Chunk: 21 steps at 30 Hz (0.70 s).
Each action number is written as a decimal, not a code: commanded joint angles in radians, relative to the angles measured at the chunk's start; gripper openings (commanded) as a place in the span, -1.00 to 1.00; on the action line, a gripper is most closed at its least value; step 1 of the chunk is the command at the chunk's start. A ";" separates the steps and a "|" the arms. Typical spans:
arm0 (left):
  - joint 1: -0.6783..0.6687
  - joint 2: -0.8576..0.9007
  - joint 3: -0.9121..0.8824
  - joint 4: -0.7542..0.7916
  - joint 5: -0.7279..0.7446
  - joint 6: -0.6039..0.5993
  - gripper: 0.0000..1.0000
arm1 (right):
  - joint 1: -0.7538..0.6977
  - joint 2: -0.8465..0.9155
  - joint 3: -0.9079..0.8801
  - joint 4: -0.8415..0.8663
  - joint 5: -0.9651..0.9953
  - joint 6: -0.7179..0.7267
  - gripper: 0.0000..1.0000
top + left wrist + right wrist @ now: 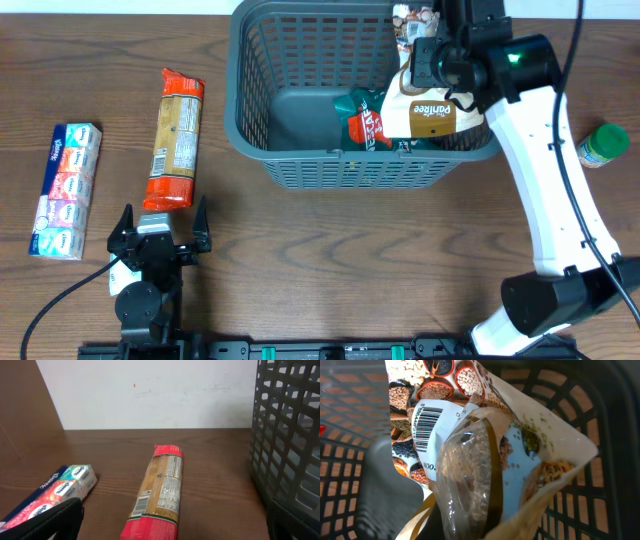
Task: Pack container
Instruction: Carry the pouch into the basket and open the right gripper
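Observation:
The dark grey slotted container point(243, 110) stands at the back centre; its wall shows in the left wrist view point(290, 435) and in the right wrist view point(602, 425). My right gripper point(432, 62) is over its right side, shut on a white and brown grain bag point(430, 108) that hangs into the container and fills the right wrist view point(470, 460). A green and red packet point(362, 118) lies on the container's bottom. My left gripper point(162, 222) is open and empty, just in front of a long orange cracker packet point(175, 135), which also shows in the left wrist view point(160, 490).
A blue tissue multipack point(66, 188) lies at the far left and shows in the left wrist view point(55, 490). A green-capped bottle point(603, 145) stands at the right, beyond the right arm. A white wall point(150, 390) backs the table.

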 commanded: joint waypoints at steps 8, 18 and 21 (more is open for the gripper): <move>-0.004 -0.007 -0.011 0.005 -0.001 -0.013 0.97 | 0.010 -0.009 0.008 -0.004 0.014 -0.014 0.99; -0.004 -0.007 -0.011 0.005 -0.001 -0.013 0.97 | -0.003 -0.090 0.010 0.010 0.137 -0.015 0.99; -0.004 -0.007 -0.011 0.005 -0.001 -0.013 0.97 | -0.010 -0.163 0.010 0.016 0.211 -0.125 0.98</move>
